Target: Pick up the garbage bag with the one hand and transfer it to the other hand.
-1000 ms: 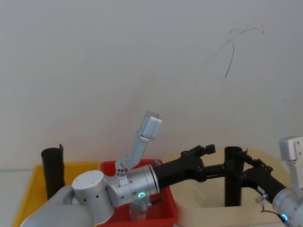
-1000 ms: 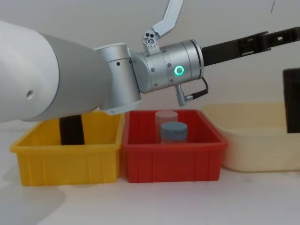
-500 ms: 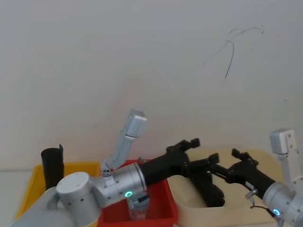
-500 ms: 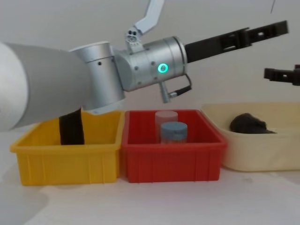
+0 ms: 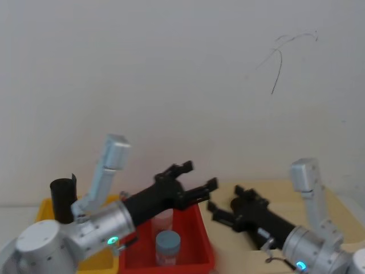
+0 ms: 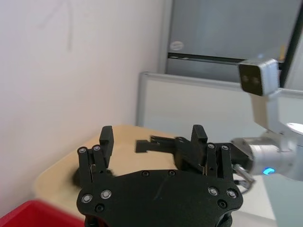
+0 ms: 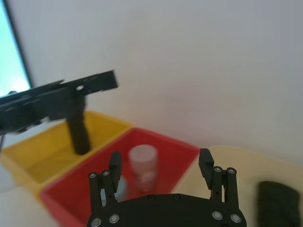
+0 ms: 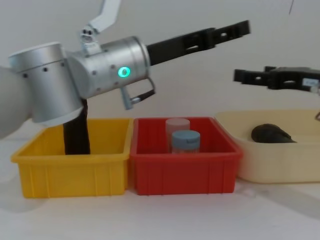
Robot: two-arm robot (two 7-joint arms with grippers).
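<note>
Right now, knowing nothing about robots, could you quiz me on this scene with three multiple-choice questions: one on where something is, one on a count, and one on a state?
1. Where is the garbage bag?
A. clamped in a gripper
B. on the floor
C. lying in the cream tub

2. How many jars stand in the red bin?
A. one
B. two
C. four

3. How are the left gripper and the right gripper?
A. both open, holding nothing
B. both shut on the bag
C. one shut on a jar

Answers:
1 C: the chest view shows the black roll resting inside the tub.
2 B: a blue-lidded one stands in front of a clear one.
3 A: each wrist view shows its fingers spread with nothing between them.
</note>
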